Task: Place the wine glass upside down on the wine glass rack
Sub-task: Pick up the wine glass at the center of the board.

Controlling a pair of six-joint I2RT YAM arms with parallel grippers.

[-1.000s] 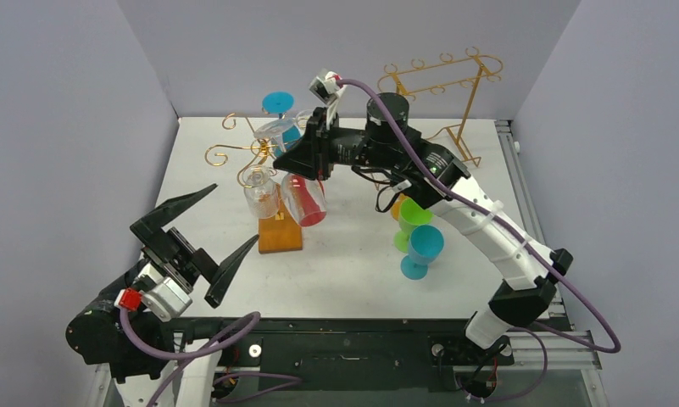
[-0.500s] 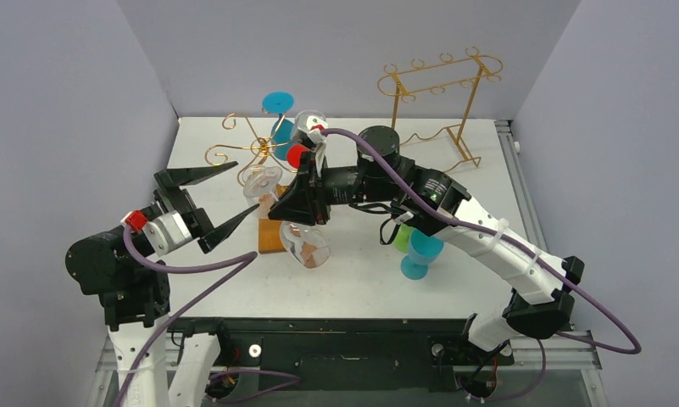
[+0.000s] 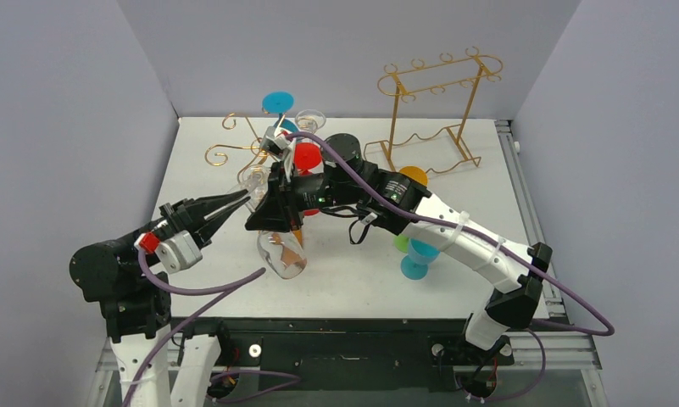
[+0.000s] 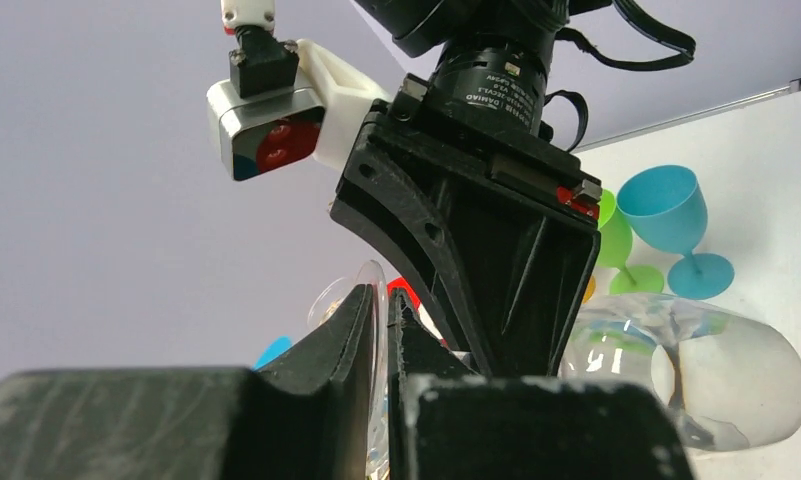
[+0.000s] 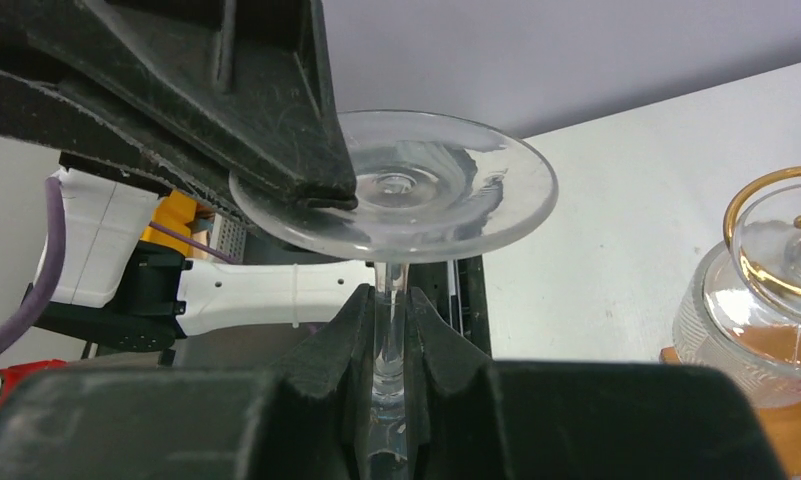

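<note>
A clear wine glass (image 3: 282, 254) hangs in the air in front of the wine glass rack (image 3: 225, 155), its bowl toward the near edge. My right gripper (image 3: 274, 222) is shut on its stem (image 5: 390, 300). My left gripper (image 3: 247, 197) is shut on the rim of its round foot (image 5: 416, 195), and the thin disc shows pinched between the left fingers (image 4: 361, 320). The bowl (image 4: 696, 370) lies to the right in the left wrist view. The rack's wooden base (image 5: 786, 425) is mostly hidden behind the right gripper from above.
Red (image 3: 307, 157), blue (image 3: 277, 103) and clear (image 5: 776, 290) glasses hang on the rack. A taller gold frame rack (image 3: 437, 93) stands at the back right. Orange (image 3: 414, 175), green (image 3: 401, 243) and blue (image 3: 420, 254) goblets stand under the right arm.
The right arm carried the clear glass away from the rack toward the near left. The left arm came down to meet it, and its wide-open jaws closed on the glass's foot.
</note>
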